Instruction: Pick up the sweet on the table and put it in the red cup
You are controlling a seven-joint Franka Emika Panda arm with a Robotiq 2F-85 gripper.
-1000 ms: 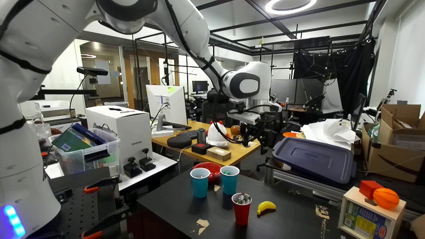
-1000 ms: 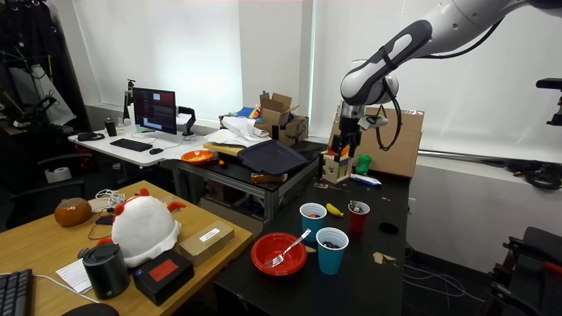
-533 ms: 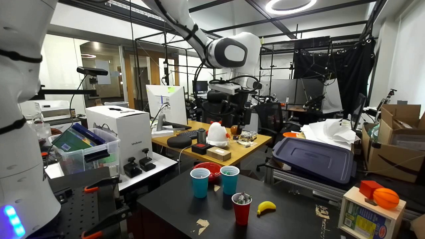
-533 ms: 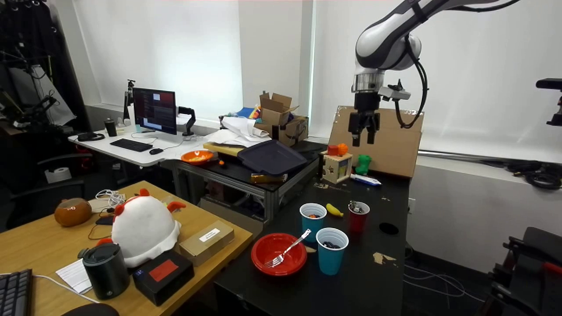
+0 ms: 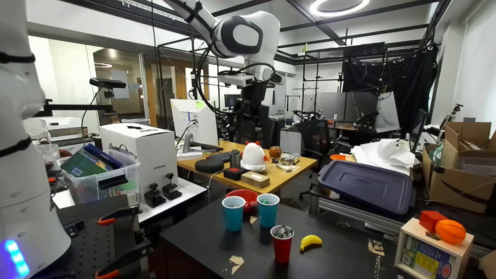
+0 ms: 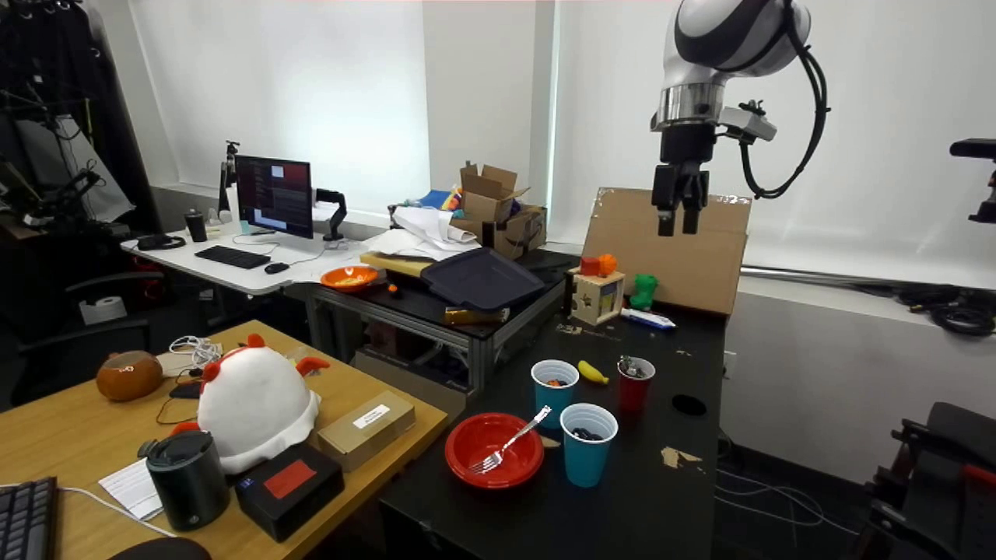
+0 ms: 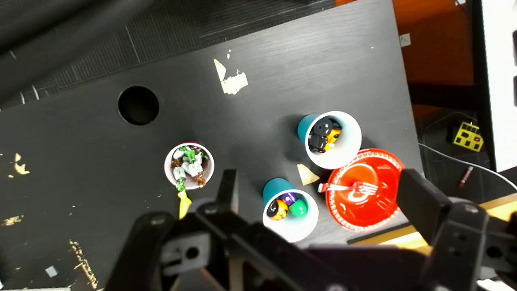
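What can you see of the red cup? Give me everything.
The red cup looks like smooth plastic, tapering toward its base, with a white rim and pale inside. It stands upright on the black table beside the yellow banana, with a gap between them in both exterior views. Inside are what look like wrapped sweets, whitish, green and brown, some poking above the rim. Only the table and those sweets visibly touch the cup.

red cup [image 5: 282,248] | upright on table [image 7: 274,85] | green-and-white sweets [image 7: 192,166] | heaped inside
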